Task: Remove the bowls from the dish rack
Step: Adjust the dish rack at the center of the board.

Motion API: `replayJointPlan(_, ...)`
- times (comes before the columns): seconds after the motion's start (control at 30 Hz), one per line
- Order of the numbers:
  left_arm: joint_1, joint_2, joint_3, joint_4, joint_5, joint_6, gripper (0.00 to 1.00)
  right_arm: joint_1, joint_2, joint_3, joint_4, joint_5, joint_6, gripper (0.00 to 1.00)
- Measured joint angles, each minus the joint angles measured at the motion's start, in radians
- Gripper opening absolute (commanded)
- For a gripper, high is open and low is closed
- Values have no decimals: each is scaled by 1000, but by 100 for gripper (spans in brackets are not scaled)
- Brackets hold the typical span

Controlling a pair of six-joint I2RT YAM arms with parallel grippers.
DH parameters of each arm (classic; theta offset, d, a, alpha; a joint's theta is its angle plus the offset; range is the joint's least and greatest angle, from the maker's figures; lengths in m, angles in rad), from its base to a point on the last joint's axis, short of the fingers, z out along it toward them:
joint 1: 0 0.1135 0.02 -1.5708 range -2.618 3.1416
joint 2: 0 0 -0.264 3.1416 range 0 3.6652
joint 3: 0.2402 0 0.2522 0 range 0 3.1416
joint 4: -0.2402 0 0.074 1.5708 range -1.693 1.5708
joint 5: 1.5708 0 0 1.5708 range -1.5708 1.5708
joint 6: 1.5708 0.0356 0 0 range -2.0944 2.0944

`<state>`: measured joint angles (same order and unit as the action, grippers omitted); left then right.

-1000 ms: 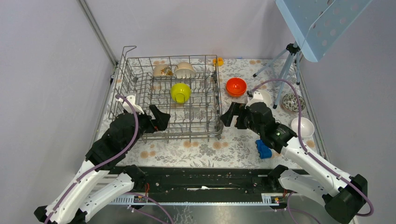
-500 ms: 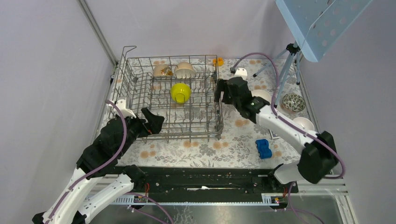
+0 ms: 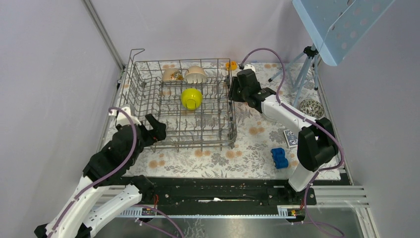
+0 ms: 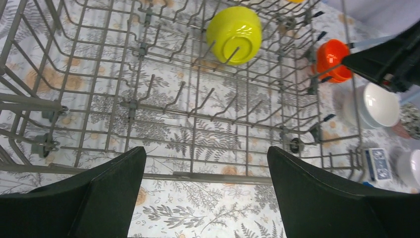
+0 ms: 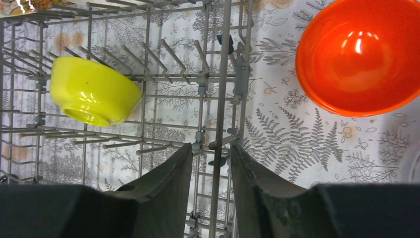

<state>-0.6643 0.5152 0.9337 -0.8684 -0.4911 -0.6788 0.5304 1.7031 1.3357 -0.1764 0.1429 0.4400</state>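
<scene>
The bowls [image 3: 191, 98] are split between the dish rack [image 3: 198, 142] and the floral worktop [image 3: 247, 156] to its right. From above, the orange-red bowl is hidden under the right arm. A beige bowl [image 3: 195, 74] and a patterned bowl [image 3: 172, 75] at the rack's far wall are hard to read through the wires. A dark mottled bowl [image 3: 311, 107] sits at the worktop's right edge.

The left arm reaches forward to the rack's near left corner. The left fingers [image 4: 99, 198] stand wide with nothing between them. The right arm stretches far across, its elbow raised near the right edge and its wrist at the rack's right wall. The right fingers [image 5: 153, 198] are drawn narrow. A thin wall wire shows in the slit between them, and neither finger visibly presses it.

The right wrist view shows the orange-red bowl [image 5: 361, 54], upright on the worktop just outside the rack. The left wrist view shows the yellow-green bowl [image 4: 234, 34] tilted on the tines mid-rack, and a white bowl [image 4: 379, 104] on the worktop that the top view misses.
</scene>
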Motion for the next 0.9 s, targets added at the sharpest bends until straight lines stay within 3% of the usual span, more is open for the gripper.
replayJointPlan(0.3,0,171,-5,-6,-119,-48,88,0,-23,-91,4,-79,80,21)
replayJointPlan(0.47,0,218,34,-24,-227,-35,88,3,-80,-164,34,-122,147,0)
replayJointPlan(0.67,0,273,79,-26,-313,-27,86,6,-151,-264,92,-146,245,0)
replayJointPlan(0.9,0,332,80,-11,-319,-26,85,39,-254,-397,162,-131,359,0)
